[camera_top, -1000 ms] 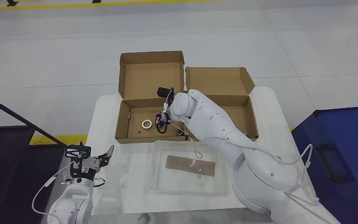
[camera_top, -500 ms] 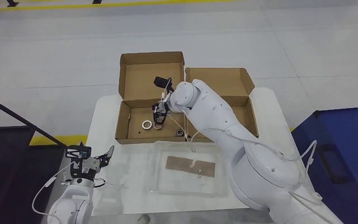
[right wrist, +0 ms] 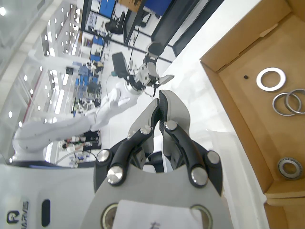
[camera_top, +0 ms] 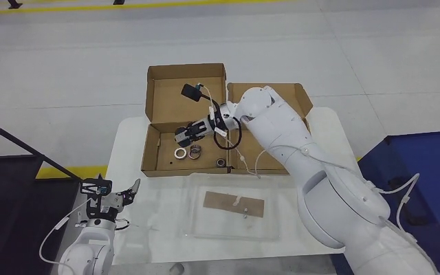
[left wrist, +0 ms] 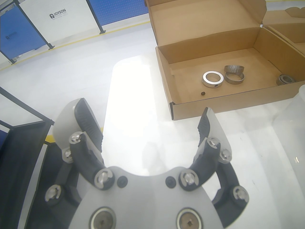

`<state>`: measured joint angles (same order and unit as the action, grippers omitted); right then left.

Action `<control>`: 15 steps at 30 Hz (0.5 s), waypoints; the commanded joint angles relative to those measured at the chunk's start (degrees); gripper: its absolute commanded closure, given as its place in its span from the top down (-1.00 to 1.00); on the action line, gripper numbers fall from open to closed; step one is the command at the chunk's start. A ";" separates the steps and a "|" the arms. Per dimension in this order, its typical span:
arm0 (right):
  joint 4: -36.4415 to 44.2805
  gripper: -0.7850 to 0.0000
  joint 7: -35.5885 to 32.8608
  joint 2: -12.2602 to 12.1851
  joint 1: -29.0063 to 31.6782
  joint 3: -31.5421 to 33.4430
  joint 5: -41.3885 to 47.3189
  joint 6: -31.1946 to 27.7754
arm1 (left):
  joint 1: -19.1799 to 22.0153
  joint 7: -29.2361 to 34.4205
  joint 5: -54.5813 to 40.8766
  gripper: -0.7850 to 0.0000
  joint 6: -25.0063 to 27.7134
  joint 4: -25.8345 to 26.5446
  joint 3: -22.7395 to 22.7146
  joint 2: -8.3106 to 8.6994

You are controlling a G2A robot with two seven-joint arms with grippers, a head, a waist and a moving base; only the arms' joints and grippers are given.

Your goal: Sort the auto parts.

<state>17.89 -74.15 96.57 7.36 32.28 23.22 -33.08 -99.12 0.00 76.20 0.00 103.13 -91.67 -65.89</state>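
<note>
Parts from the top: a fat silver ring (camera_top: 180, 152), thin rings (camera_top: 195, 150) and a small bearing (camera_top: 221, 162), all in the left brown box (camera_top: 185, 96), likely put there to keep like with like. Over that box, close to the rings, the right pincer (camera_top: 180, 132). Off by the near corner of the worktop (camera_top: 130, 148), the left pincer (camera_top: 132, 192), well apart from the box, likely parked out of the way. From the left wrist: left pincer (left wrist: 143, 106) spread wide with nothing in it, pointed toward the box and the same parts. Print on the blue and white panels (left wrist: 59, 13) behind, a maker's mark, not to be read out. From the right wrist: right pincer (right wrist: 159, 106) squeezed shut on nothing, so no part in hand. Fat silver ring (right wrist: 271, 78) and thin rings (right wrist: 288, 103) beside each other, small bearing (right wrist: 289, 168) well apart near a corner. A sticker (right wrist: 152, 215) on the wrist plate, too cut off to read.
</note>
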 commanded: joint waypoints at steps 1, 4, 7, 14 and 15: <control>0.42 -1.00 2.12 -0.18 0.10 0.03 -0.10 0.82 | 0.00 0.00 0.00 1.00 0.00 0.00 0.00 0.00; 0.42 -1.00 2.12 -0.18 0.10 0.03 -0.10 0.82 | 0.00 0.00 0.00 1.00 0.00 0.00 0.00 0.00; 0.42 -1.00 2.12 -0.18 0.10 0.03 -0.10 0.82 | 0.00 0.00 0.00 1.00 0.00 0.00 0.00 0.00; 13.86 -1.00 1.06 -0.86 0.95 -3.40 -10.39 1.89 | 0.00 0.00 0.00 1.00 0.00 0.00 0.00 0.00; 15.69 -1.00 0.60 -1.46 0.73 -3.21 -11.61 2.36 | 0.00 0.00 0.00 1.00 0.00 0.00 0.00 0.00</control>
<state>30.91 -73.16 95.69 8.21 28.94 15.85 -31.13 -99.12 0.00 76.20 0.00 103.13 -91.67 -65.89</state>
